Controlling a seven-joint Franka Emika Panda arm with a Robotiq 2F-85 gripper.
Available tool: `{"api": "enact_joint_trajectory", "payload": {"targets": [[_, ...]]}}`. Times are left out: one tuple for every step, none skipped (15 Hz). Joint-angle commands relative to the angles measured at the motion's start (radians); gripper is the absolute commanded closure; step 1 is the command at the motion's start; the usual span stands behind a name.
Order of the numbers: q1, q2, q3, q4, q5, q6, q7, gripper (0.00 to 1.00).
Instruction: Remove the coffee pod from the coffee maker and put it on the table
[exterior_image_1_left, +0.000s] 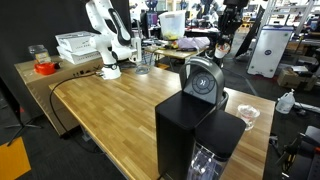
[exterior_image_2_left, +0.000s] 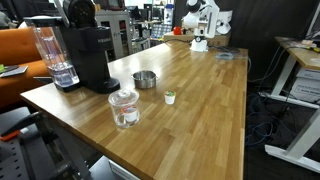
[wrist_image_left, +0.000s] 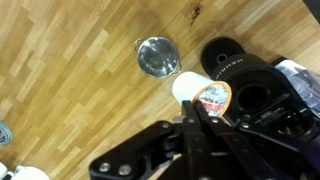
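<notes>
In the wrist view my gripper (wrist_image_left: 200, 110) is shut on a coffee pod (wrist_image_left: 212, 97), a small white cup with a red and silver foil lid. It holds the pod just beside the coffee maker's dark head (wrist_image_left: 250, 85) and its open round chamber, above the wooden table (wrist_image_left: 70, 80). The black coffee maker (exterior_image_1_left: 200, 115) stands at the near end of the table (exterior_image_1_left: 110, 110), and shows in both exterior views (exterior_image_2_left: 85, 50). There the white arm (exterior_image_1_left: 105, 40) stands folded at the table's far end (exterior_image_2_left: 205, 25), far from the machine.
A small metal bowl (wrist_image_left: 157, 56) sits on the table near the machine (exterior_image_2_left: 145, 79). A glass jar (exterior_image_2_left: 124, 108) and a small white cup (exterior_image_2_left: 170, 97) stand close by. White trays (exterior_image_1_left: 76, 45) and a red-lidded container (exterior_image_1_left: 43, 66) are at the far corner.
</notes>
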Motion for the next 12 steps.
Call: {"api": "enact_joint_trajectory", "payload": {"targets": [[-0.018, -0.037, -0.007, -0.04, -0.043, 0.025, 0.17, 0.99], [-0.021, -0.043, -0.014, -0.046, -0.04, 0.024, 0.21, 0.99], [-0.025, -0.051, -0.023, -0.054, -0.035, 0.023, 0.245, 0.99], [-0.028, -0.056, -0.03, -0.061, -0.036, 0.023, 0.276, 0.99], [-0.031, -0.061, -0.04, -0.068, -0.027, 0.025, 0.299, 0.99], [-0.032, -0.067, -0.049, -0.076, -0.019, 0.029, 0.319, 0.99], [-0.033, -0.072, -0.06, -0.082, -0.008, 0.029, 0.329, 0.99], [-0.031, -0.075, -0.071, -0.088, 0.002, 0.027, 0.333, 0.99], [-0.03, -0.075, -0.08, -0.091, 0.013, 0.025, 0.334, 0.99], [-0.03, -0.073, -0.089, -0.093, 0.028, 0.025, 0.331, 0.99], [-0.029, -0.071, -0.099, -0.096, 0.044, 0.023, 0.325, 0.99], [-0.029, -0.069, -0.106, -0.099, 0.063, 0.022, 0.317, 0.99]]}}
